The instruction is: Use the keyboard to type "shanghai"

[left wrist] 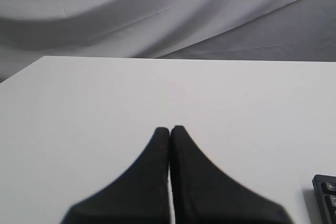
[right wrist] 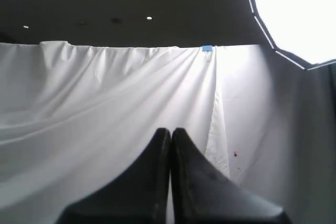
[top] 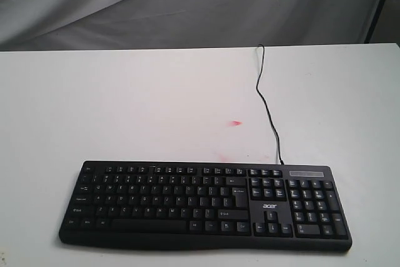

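A wide black full-size keyboard with white-lettered keys point(top: 206, 204) lies flat on a plain white tabletop point(top: 125, 104), close to the table edge nearest the exterior camera. Its long axis runs side to side across that view. The letter block takes up the left and middle stretch and the number pad sits at the right end. A thin black cable point(top: 265, 101) snakes away from its back edge toward the far side, passing a small red smear point(top: 235, 122) on the table.

Neither arm shows in the exterior view. The left gripper point(left wrist: 169, 128), a pair of black tapered fingers, is pressed together with nothing between them. It hangs over bare table, and only a corner of the keyboard point(left wrist: 326, 195) shows at the margin of its wrist camera's picture. The right gripper point(right wrist: 170, 129) is likewise closed on nothing. It points at a draped white cloth backdrop point(right wrist: 105, 103), with no table or keys in sight.

No key appears pressed, so the typing looks unstarted. The left arm seems the nearer of the two, and it would need to travel sideways over the keyboard's letter rows before descending. The right arm would first have to tip down toward the table.
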You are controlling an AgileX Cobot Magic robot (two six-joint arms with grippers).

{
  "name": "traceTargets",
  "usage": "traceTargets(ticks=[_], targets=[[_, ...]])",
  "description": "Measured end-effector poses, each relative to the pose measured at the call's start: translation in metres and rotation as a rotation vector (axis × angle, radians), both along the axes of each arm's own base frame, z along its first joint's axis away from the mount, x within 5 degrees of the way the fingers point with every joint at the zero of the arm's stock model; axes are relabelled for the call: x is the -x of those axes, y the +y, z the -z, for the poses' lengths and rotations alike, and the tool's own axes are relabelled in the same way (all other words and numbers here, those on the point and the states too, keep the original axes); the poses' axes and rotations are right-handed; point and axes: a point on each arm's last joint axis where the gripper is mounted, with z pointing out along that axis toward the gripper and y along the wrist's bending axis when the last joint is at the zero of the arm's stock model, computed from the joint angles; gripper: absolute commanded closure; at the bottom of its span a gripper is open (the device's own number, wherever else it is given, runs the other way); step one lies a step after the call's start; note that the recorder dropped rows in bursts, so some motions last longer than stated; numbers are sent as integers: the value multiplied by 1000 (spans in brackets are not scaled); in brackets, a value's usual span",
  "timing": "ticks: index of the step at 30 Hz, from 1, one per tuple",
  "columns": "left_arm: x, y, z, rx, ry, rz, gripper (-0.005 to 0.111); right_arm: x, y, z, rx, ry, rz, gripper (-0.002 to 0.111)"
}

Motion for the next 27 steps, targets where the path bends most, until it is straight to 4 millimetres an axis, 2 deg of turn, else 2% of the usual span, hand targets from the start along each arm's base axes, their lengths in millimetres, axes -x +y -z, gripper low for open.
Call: traceTargets(ticks=[11, 17, 20, 24, 27], targets=[[0, 0, 0, 0, 0, 0, 106, 6, -1, -8, -206, -98, -154, 108], [0, 0, 0, 0, 0, 0, 106, 8, 3, -12, -213, -89, -210, 108], [0, 0, 0, 0, 0, 0, 106, 10, 9, -24, -142, -69, -244, 108], [0, 0, 0, 0, 0, 0, 106, 14, 11, -47, -148, -72, -281, 108], [0, 0, 0, 0, 0, 0, 106, 7, 12, -64, -173, -26, -295, 108]])
